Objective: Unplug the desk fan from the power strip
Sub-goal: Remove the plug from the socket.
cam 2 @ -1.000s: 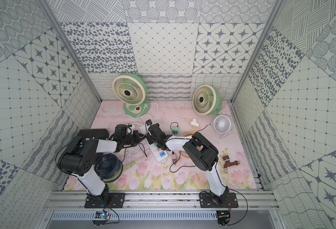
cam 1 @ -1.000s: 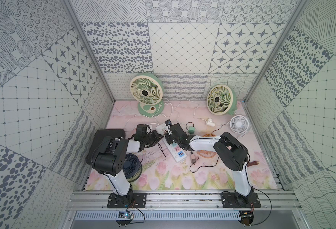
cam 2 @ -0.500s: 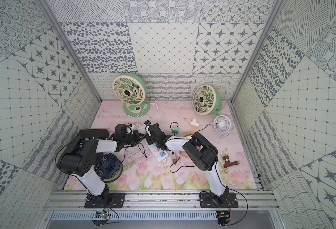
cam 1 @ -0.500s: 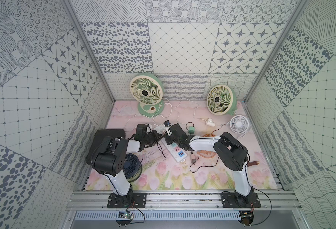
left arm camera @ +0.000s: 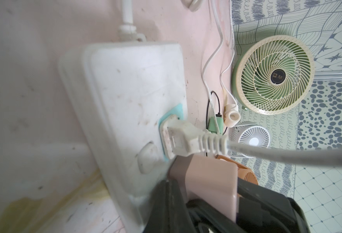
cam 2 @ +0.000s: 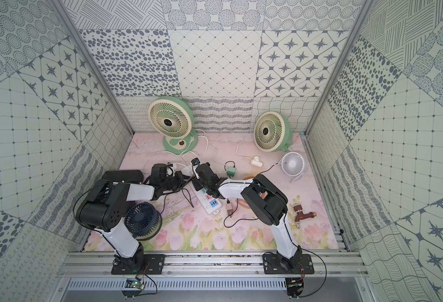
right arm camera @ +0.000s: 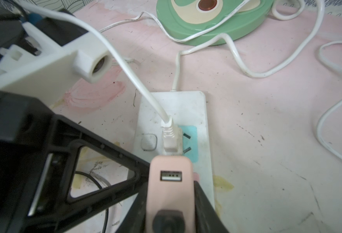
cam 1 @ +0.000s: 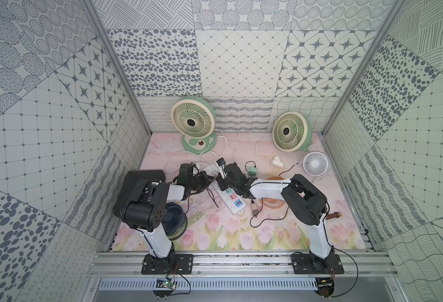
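Right wrist view, right claw (right arm camera: 171, 188) part-open, clamped on pink adapter (right arm camera: 169, 201) in power strip (right arm camera: 188, 105), white plug (right arm camera: 169, 141) just ahead, left claw (cam 1: 206, 178) closed on nothing.

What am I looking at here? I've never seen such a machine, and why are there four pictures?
Two robot arms stand at a flowery table. Two pictures look down from overhead; two come from small cameras on the arms' wrists. On the table lie a white power strip, several desk fans and loose cords. The right fingers grip a pink adapter standing on the strip. The left fingers are shut, empty and clear of the white cord of the plug seated in the blue socket.
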Available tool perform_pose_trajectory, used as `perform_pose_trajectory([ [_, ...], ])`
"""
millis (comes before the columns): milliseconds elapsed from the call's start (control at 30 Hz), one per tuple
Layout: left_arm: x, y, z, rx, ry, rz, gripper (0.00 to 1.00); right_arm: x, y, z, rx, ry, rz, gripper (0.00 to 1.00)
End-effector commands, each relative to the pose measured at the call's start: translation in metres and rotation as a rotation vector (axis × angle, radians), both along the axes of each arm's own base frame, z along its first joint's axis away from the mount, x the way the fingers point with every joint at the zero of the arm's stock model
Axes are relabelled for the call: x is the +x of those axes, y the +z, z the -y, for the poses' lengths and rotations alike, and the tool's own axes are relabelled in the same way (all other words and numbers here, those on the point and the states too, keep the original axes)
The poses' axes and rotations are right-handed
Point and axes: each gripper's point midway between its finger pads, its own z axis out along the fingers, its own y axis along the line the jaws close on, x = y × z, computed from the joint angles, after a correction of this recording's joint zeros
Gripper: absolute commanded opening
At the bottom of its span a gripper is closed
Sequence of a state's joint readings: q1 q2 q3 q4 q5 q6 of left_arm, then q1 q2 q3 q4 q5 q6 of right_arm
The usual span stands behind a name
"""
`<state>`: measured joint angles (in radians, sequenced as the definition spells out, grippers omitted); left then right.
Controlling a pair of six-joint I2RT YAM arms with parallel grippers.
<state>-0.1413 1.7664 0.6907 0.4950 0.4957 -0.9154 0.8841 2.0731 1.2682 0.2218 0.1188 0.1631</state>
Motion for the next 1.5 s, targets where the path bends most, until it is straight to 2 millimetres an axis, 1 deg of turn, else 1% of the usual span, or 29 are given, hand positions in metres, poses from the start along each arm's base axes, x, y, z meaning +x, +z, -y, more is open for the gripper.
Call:
perform_pose_trajectory([
  [0,-0.017,-0.037,-0.016,0.096,0.045,-0.143,0.0,-0.022,0.027,-0.037,0.013,0.097,0.097,0.1],
  [67,-0.017,-0.037,-0.017,0.101,0.047,-0.144,0.0,-0.018,0.027,-0.032,0.042,0.076,0.072,0.09],
  [100,-0.017,-0.037,-0.017,0.101,0.046,-0.145,0.0,-0.01,0.026,-0.025,0.072,0.061,0.044,0.09],
  [167,-0.018,-0.037,-0.017,0.103,0.045,-0.148,0.0,-0.003,0.025,-0.017,0.145,0.031,-0.023,0.09],
  [233,-0.018,-0.038,-0.018,0.107,0.048,-0.15,0.0,-0.001,0.023,-0.015,0.164,0.032,-0.044,0.09],
  [300,-0.018,-0.038,-0.018,0.108,0.047,-0.151,0.0,-0.009,0.023,-0.023,0.128,0.062,-0.024,0.09],
  [400,-0.017,-0.038,-0.019,0.11,0.048,-0.152,0.0,-0.02,0.027,-0.036,0.019,0.1,0.074,0.09],
  [467,-0.018,-0.039,-0.019,0.113,0.047,-0.156,0.0,-0.024,0.029,-0.04,-0.011,0.11,0.106,0.09],
  [533,-0.017,-0.039,-0.02,0.116,0.048,-0.158,0.0,-0.018,0.029,-0.035,0.016,0.099,0.084,0.09],
  [633,-0.018,-0.04,-0.02,0.116,0.047,-0.16,0.0,-0.006,0.027,-0.021,0.115,0.061,-0.007,0.09],
  [700,-0.018,-0.04,-0.02,0.116,0.046,-0.161,0.0,-0.002,0.027,-0.015,0.15,0.044,-0.037,0.09],
  [767,-0.018,-0.04,-0.019,0.114,0.047,-0.162,0.0,-0.005,0.026,-0.018,0.121,0.056,-0.022,0.09],
  [900,-0.018,-0.039,-0.019,0.116,0.046,-0.159,0.0,-0.021,0.029,-0.035,-0.02,0.102,0.095,0.09],
  [967,-0.018,-0.04,-0.02,0.116,0.046,-0.162,0.0,-0.022,0.03,-0.037,-0.049,0.1,0.125,0.09],
  [1000,-0.018,-0.04,-0.019,0.116,0.046,-0.163,0.0,-0.02,0.033,-0.035,-0.032,0.092,0.117,0.09],
  [1133,-0.018,-0.039,-0.02,0.113,0.046,-0.16,0.0,-0.003,0.034,-0.014,0.107,0.029,0.006,0.09],
  [1200,-0.018,-0.039,-0.02,0.113,0.045,-0.16,0.0,-0.003,0.033,-0.012,0.117,0.028,-0.008,0.09],
  [1267,-0.019,-0.039,-0.019,0.114,0.043,-0.162,0.0,-0.008,0.033,-0.017,0.083,0.048,0.011,0.09],
  [1400,-0.018,-0.039,-0.019,0.115,0.046,-0.159,0.0,-0.024,0.035,-0.034,-0.051,0.094,0.126,0.09],
  [1467,-0.018,-0.04,-0.02,0.115,0.047,-0.162,0.0,-0.027,0.035,-0.038,-0.072,0.105,0.144,0.09],
])
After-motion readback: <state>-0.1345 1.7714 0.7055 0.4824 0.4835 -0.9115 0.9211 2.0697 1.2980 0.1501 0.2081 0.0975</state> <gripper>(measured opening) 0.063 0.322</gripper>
